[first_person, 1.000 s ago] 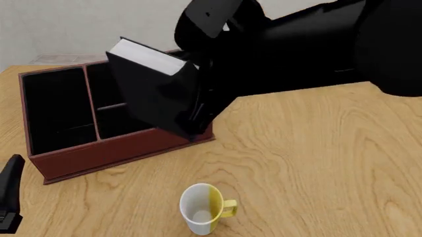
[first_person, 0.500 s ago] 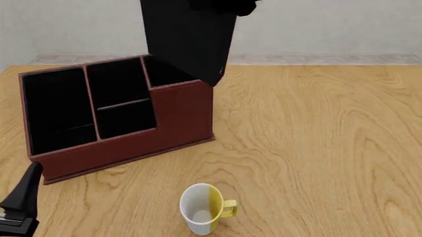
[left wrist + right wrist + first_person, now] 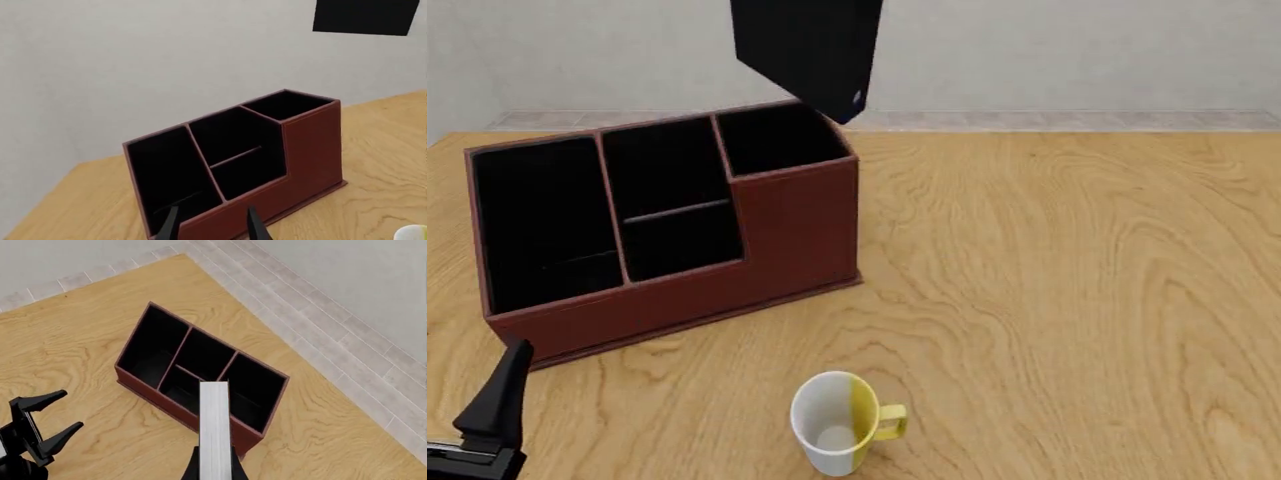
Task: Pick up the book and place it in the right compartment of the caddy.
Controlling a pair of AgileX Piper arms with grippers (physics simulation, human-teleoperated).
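Alignment is what matters most at this step. The small thick black hardcover book with a white page edge [image 3: 215, 425] hangs high in the air, clamped narrow between the fingers of the right tool [image 3: 215, 467], which grips it from above with the page edge facing up along the fingers. In the front view the book's lower corner [image 3: 810, 55] sits above the back of the large reddish-brown box caddy with a black interior [image 3: 794, 235], and it looks tilted, one corner lower than the rest.

Below the tool lies the right compartment [image 3: 777, 140], the small square black-lined slot behind the tall front wall. To do this well, I judge the book should first be squared so its covers run parallel to the slot's walls, then centred over the opening before any descent; the slot looks snug, so a leading corner could catch the rim. Lower slowly and release only once the book is well inside.

The left tool [image 3: 212, 225] waits with its fingers apart, holding nothing, near the caddy's low front edge over the wooden desk [image 3: 1068, 270]. A white-and-yellow mug [image 3: 841, 420] stands on the desk, well apart from the drop path.
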